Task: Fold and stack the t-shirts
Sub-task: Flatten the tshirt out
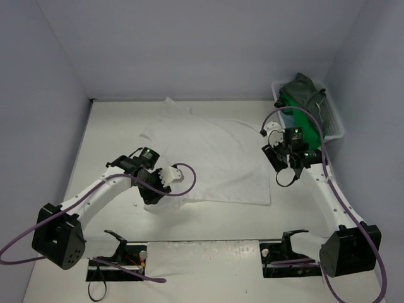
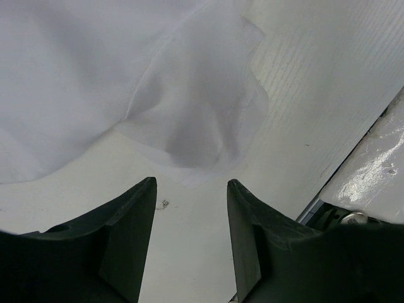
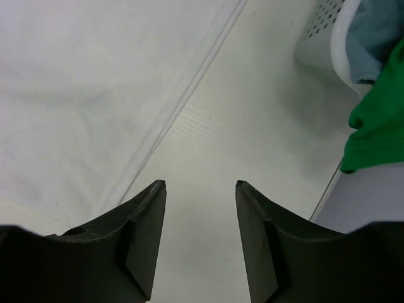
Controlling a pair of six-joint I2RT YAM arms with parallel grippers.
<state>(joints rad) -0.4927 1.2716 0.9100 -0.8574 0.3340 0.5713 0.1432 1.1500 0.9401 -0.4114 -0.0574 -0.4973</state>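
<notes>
White t-shirt (image 1: 208,158) flat mid-bench (image 1: 113,132); other shirts (image 1: 303,95) in basket (image 1: 334,123). Left fingers (image 2: 136,214) apart, empty, near corner flap (image 2: 202,113); right fingers (image 3: 148,214) apart, empty, beside hemmed edge (image 3: 183,95). Pinch edges low, lift evenly, fold across.

T-shirt (image 1: 208,158) — matt, seemingly thin cloth

Table (image 1: 107,136), pale and flat. Lying on it: one white t-shirt (image 1: 214,158), spread out at centre frame; one white mesh basket (image 1: 336,121), standing upper right beside the shirt.
</notes>
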